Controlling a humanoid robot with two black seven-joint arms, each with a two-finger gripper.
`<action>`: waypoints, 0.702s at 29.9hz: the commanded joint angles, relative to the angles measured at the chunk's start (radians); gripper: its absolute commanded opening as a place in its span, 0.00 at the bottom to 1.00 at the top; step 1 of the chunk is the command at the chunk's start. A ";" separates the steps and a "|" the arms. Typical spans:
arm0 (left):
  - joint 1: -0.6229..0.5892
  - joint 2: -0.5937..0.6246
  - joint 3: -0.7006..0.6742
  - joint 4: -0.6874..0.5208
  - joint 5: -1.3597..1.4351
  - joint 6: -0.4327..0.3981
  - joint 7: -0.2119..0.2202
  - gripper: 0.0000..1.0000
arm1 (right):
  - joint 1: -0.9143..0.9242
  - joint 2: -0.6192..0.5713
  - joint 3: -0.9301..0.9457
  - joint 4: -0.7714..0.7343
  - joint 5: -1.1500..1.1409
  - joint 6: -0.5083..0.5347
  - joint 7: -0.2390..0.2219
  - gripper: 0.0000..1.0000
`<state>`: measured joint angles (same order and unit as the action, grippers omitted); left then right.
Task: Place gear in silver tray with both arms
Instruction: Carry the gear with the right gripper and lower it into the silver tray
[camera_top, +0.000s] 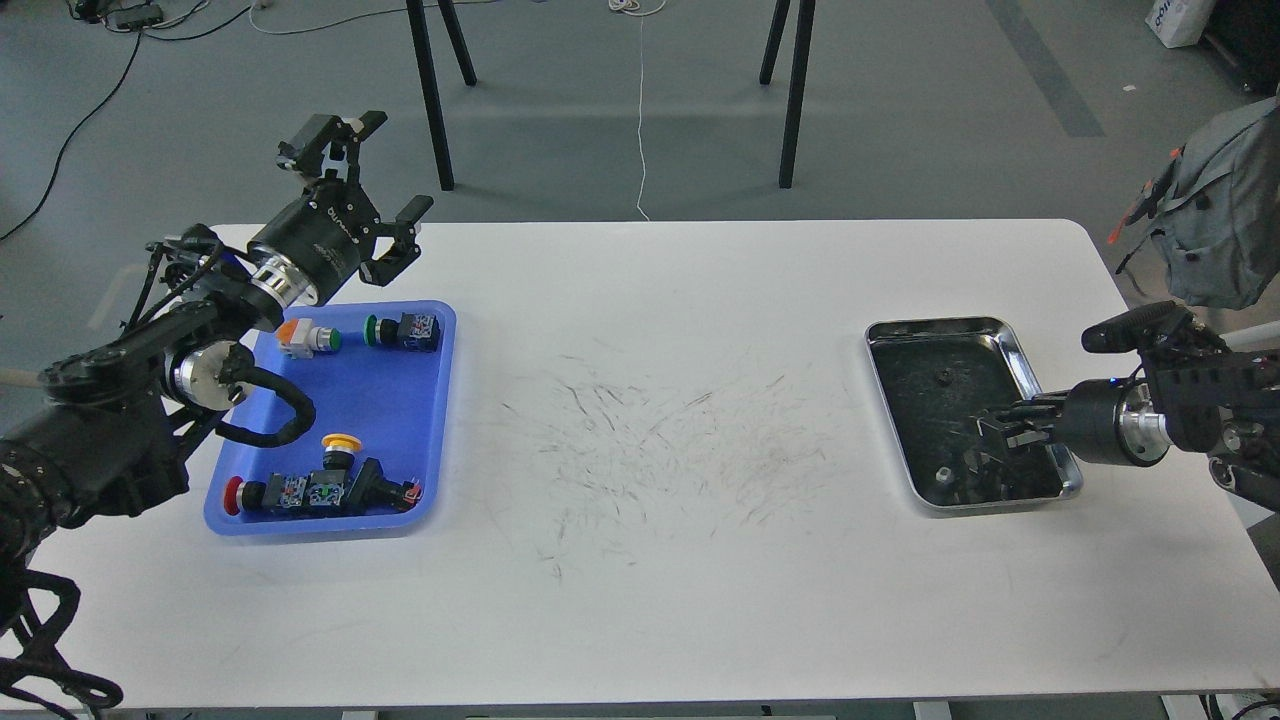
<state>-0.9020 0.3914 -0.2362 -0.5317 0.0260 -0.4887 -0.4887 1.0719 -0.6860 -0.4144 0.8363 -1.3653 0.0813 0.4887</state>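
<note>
Silver tray (1027, 360) on the right part of the white surface (660, 560), rim shiny, dark bottom scratched. Small dark gear (942, 376) lying on the tray's bottom toward the far end; a small round metal piece (941, 474) near the near-left corner. Right end effector (998, 433) reaching in from the right over the tray's near half, fingers dark against the dark bottom, so gap hard to judge: cannot tell wide or narrow. Left end effector (372, 185) raised above the far-left corner of the surface, fingers spread wide, holding nothing. Blue tray (440, 420) just below it, carrying push-button switches with green (402, 330), orange (306, 337), yellow (341, 448) and red (238, 495) caps.
</note>
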 joint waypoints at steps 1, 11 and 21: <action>0.000 0.000 0.000 0.001 0.000 0.000 0.000 1.00 | 0.000 0.005 -0.001 -0.003 0.002 0.000 0.000 0.08; 0.000 0.000 0.000 0.001 0.000 0.000 0.000 1.00 | 0.006 0.005 0.005 -0.011 0.003 -0.008 0.000 0.49; 0.000 0.000 0.003 0.001 0.000 0.000 0.000 1.00 | 0.005 0.006 0.133 -0.009 0.040 -0.017 0.000 0.66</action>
<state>-0.9024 0.3913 -0.2348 -0.5321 0.0260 -0.4887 -0.4887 1.0858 -0.6808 -0.3794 0.8254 -1.3491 0.0683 0.4887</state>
